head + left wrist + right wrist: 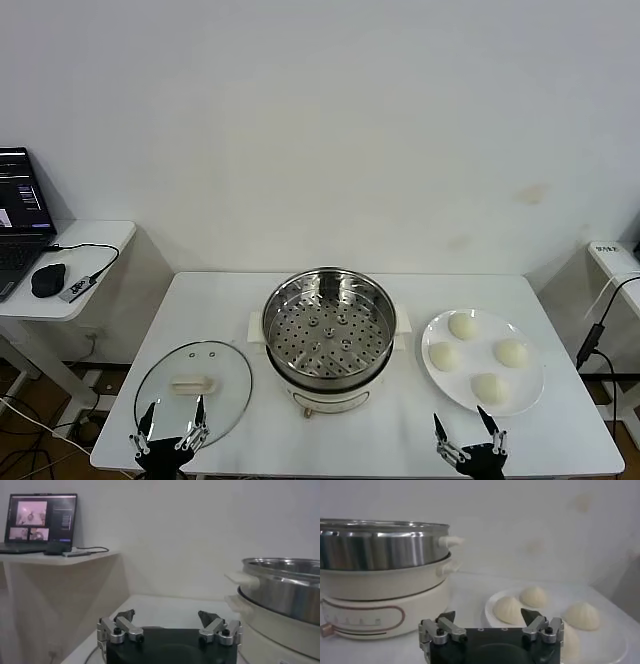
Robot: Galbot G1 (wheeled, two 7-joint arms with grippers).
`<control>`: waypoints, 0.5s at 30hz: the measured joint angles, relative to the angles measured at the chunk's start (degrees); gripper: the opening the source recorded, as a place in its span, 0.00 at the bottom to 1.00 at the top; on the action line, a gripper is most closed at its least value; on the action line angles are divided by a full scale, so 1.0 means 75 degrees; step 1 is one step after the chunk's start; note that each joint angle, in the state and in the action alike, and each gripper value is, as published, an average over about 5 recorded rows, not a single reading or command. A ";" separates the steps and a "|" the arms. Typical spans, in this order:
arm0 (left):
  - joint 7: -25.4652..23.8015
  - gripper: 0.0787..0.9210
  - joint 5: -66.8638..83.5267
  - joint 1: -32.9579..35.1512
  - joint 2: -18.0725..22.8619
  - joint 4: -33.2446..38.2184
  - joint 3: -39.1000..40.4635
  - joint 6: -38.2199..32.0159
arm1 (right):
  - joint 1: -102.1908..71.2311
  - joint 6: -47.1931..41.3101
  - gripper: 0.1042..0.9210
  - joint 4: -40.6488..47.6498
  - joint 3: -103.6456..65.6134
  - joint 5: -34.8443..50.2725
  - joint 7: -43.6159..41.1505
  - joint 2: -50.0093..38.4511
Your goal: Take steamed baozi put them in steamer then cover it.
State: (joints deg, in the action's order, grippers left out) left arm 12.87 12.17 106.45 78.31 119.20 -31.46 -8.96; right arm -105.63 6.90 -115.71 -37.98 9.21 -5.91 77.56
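Note:
The steel steamer [327,335] with its perforated tray stands mid-table on a white base; it also shows in the left wrist view [282,597] and the right wrist view [380,565]. Several cream-white baozi [463,325] lie on a white plate [530,390] to its right, also seen in the right wrist view [510,610]. The glass cover [193,385] with its cream handle lies flat to the left. My left gripper [172,425] is open at the front edge by the cover. My right gripper [468,432] is open at the front edge, just before the plate.
A side table [60,270] at far left holds a laptop [20,215], a mouse and a cable. Another small table edge [612,262] with a cable is at far right. A white wall runs behind the table.

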 measured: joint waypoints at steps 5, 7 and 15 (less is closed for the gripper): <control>0.0024 0.88 0.0006 -0.0093 -0.0068 0.0103 -0.0031 0.0444 | 0.0291 -0.0214 0.88 -0.0010 -0.0136 -0.0214 0.0058 -0.0199; 0.0018 0.88 -0.0042 -0.0152 -0.0113 0.0154 -0.0054 0.0645 | 0.0506 -0.0375 0.88 0.0026 -0.0237 -0.0414 0.0071 -0.0356; 0.0048 0.88 -0.0370 -0.0405 -0.0224 0.0240 -0.0111 0.1129 | 0.1636 -0.1023 0.88 0.0419 -0.0627 -0.1848 -0.0196 -0.1383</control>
State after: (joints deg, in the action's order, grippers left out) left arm 13.23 9.40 103.42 76.63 121.01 -32.29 -0.49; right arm -93.36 -0.77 -112.57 -42.68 -4.65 -7.39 67.19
